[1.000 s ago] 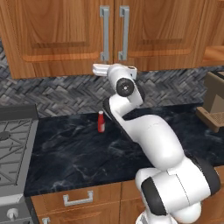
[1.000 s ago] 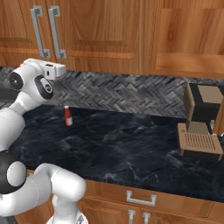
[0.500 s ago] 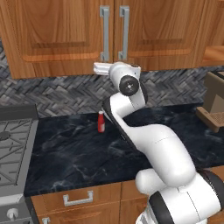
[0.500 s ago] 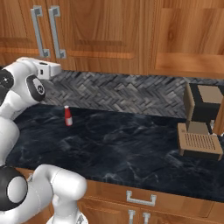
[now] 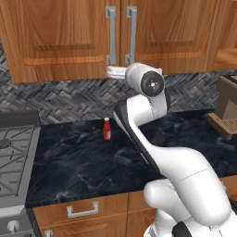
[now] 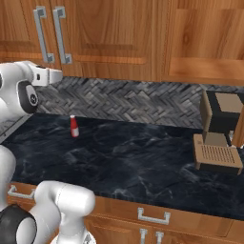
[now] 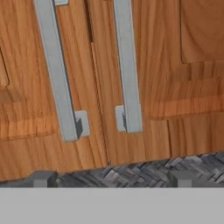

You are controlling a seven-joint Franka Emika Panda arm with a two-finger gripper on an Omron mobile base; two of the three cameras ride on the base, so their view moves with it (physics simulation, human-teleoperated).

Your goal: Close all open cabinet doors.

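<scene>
Two cabinet doors of warm brown wood meet at a centre seam, the left door [image 5: 60, 32] and the right door [image 5: 176, 28]. Their long grey bar handles [image 7: 54, 70] [image 7: 127, 65] stand side by side. Both doors look flush with the cabinet front. My gripper [image 5: 115, 71] [image 6: 56, 76] [image 7: 111, 179] is open and holds nothing. It sits just below the doors' lower edge, under the two handles, pointing at the seam. Another door [image 6: 209, 43] lies further right; I cannot tell whether it sits flush.
A small red bottle [image 5: 107, 128] [image 6: 74, 126] stands on the dark marble counter [image 5: 69, 162] near the herringbone backsplash. A coffee machine [image 6: 219, 136] is at the right, a stove [image 5: 11, 157] at the left. Drawer fronts run below the counter.
The arm's wrist joint has swung rightward and a little upward. The hand has stayed just under the lower edge of the two doors.
</scene>
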